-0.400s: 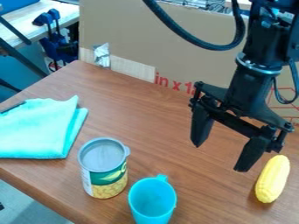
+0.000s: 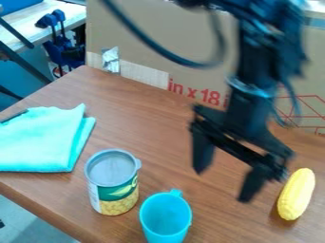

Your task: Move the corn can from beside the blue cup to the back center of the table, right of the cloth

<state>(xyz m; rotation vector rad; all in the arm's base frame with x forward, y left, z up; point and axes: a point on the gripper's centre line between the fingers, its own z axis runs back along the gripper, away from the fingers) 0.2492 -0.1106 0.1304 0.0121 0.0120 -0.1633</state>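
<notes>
1. Here's the pincer [image 2: 221, 186], hanging over the right half of the tabletop [image 2: 158, 118], its two fingers spread well apart with nothing between them.

2. First danger: the blue cup [image 2: 166, 218], standing upright on the near side, just left of the pincer. A low sweep to the near left could clip its rim or handle and tip it, and being open and probably light, it wouldn't take much.

3. Next, the can [image 2: 113, 185], upright to the left of the cup and slightly farther. Knock the cup that way and it may well bump the can, so one careless touch could disturb both.

4. Over to the right, the yellow corn [image 2: 296, 194]! It's long and rounded, so a glancing push from the nearer finger could roll it rather than trap it, perhaps towards the right edge of the view.

5. And height is a worry: how much room there is under the fingertips, I cannot tell. Coming down too far might jam them against the wood.

6. So where's the corn? Lying on the tabletop to the right of the pincer, outside the gap between the fingers, its long side running from near left to far right. It sits near the right-hand finger, and whatever closes now would miss it.
</notes>
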